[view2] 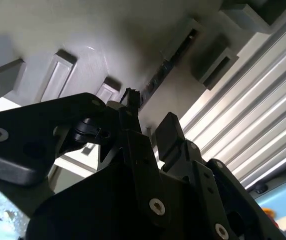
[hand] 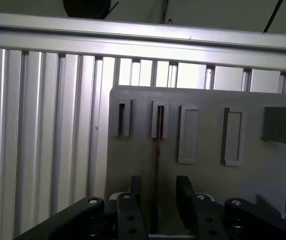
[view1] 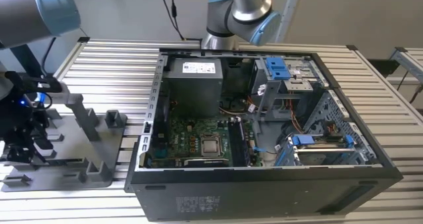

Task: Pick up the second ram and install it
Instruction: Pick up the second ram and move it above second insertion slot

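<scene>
At the exterior view's left the grey tray (view1: 66, 180) holds the second ram (hand: 158, 145) on edge in a slot, where the gripper (hand: 158, 184) straddles it in the first wrist view, fingers (hand: 135, 187) spread and clear of it, and the opened computer case (view1: 264, 196) sits rightward.

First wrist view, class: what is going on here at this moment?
The arm's tool hangs over the grey tray, open and straddling the second ram, which stands on edge in its slot. It is not gripped yet. The open computer case sits beside the tray.
</scene>
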